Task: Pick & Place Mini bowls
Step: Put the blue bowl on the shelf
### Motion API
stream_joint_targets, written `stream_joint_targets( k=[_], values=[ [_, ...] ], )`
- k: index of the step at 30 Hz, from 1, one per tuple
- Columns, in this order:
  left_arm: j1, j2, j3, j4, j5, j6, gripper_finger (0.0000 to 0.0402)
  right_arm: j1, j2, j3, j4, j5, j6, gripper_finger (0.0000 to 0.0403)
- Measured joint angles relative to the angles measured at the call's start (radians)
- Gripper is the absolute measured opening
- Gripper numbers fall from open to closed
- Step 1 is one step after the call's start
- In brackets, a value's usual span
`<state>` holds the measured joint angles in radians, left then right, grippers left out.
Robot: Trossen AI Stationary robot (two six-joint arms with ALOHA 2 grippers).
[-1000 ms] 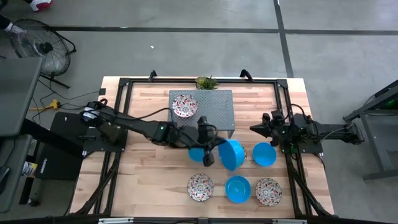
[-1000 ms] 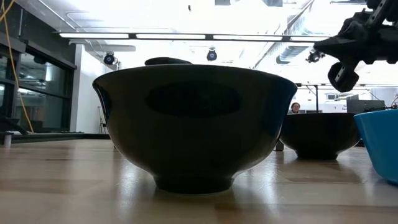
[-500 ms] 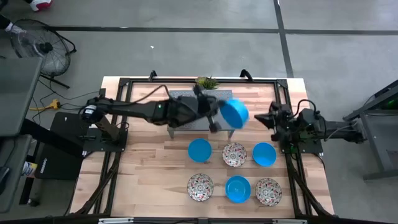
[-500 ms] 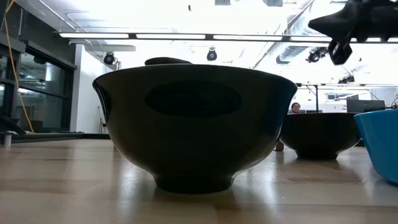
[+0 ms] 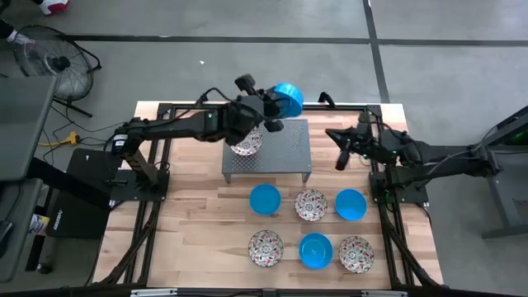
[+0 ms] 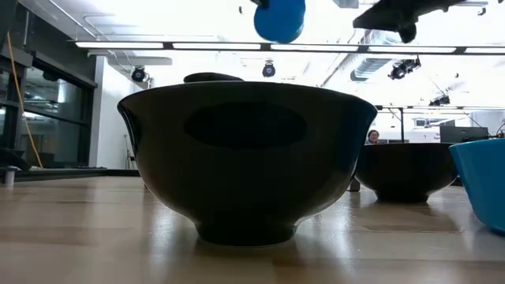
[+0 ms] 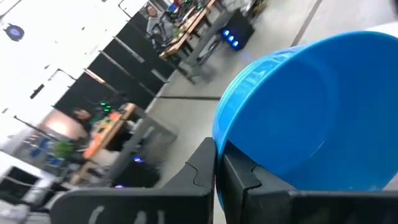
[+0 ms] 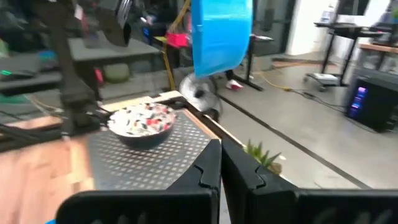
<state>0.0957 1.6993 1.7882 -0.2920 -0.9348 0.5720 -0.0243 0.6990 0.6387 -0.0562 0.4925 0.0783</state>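
Observation:
My left gripper (image 5: 272,107) is shut on a bright blue mini bowl (image 5: 287,98), high above the far edge of the grey perforated platform (image 5: 290,153). The bowl also shows in the low view (image 6: 279,20) and the right wrist view (image 8: 221,31). A floral mini bowl (image 5: 246,142) rests on its foot on the platform. Several more bowls stand on the table: blue (image 5: 265,199), floral (image 5: 311,205), blue (image 5: 351,204), floral (image 5: 266,247), blue (image 5: 315,250), floral (image 5: 355,253). My right gripper (image 5: 339,155) hangs shut beside the platform's right end. My left gripper pinches the blue bowl's rim (image 7: 221,138) between its two fingers. The bowl (image 7: 311,112) is lifted clear of everything and tipped onto its side, its wall standing out beyond the fingertips.
A small green plant (image 5: 274,109) stands at the table's far edge behind the platform. A black frame (image 5: 165,115) runs around the table. Bare wood lies left of the bowls (image 5: 198,223). In the low view a bowl (image 6: 246,158) fills the foreground.
My left gripper has carried the blue bowl from the table's middle row up and toward the far edge, over the platform, uncovering a floral bowl in that row. The bowl is now high and on its side. My right gripper has risen and shifted toward the far edge and left.

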Motion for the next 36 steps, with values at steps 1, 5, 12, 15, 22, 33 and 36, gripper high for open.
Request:
stream_joint_targets(
  k=[1, 5, 12, 15, 22, 33, 36],
  values=[
    [0.011, 0.000, 0.000, 0.000, 0.000, 0.017, 0.0000, 0.000, 0.031, 0.019, 0.000, 0.019, 0.005, 0.0000],
    [0.059, 0.000, 0.000, 0.000, 0.047, 0.061, 0.0000, -0.006, 0.129, 0.078, 0.008, 0.082, 0.012, 0.0011],
    [0.151, 0.000, 0.000, 0.004, 0.246, 0.008, 0.0000, -0.054, 0.257, 0.112, 0.010, 0.085, -0.001, 0.0088],
    [0.181, 0.000, 0.000, 0.004, 0.334, -0.061, 0.0000, -0.066, 0.302, 0.112, 0.057, 0.104, -0.018, 0.0124],
    [0.221, 0.000, 0.000, 0.013, 0.428, -0.158, 0.0000, -0.066, 0.390, 0.113, 0.274, 0.213, -0.213, 0.0160],
    [0.225, 0.000, 0.000, 0.013, 0.431, -0.099, 0.0000, -0.067, 0.423, 0.113, 0.540, 0.276, -0.375, 0.0163],
    [0.225, 0.000, 0.000, 0.013, 0.431, -0.070, 0.0000, -0.067, 0.423, 0.113, 0.588, 0.263, -0.379, 0.0163]
  ],
)
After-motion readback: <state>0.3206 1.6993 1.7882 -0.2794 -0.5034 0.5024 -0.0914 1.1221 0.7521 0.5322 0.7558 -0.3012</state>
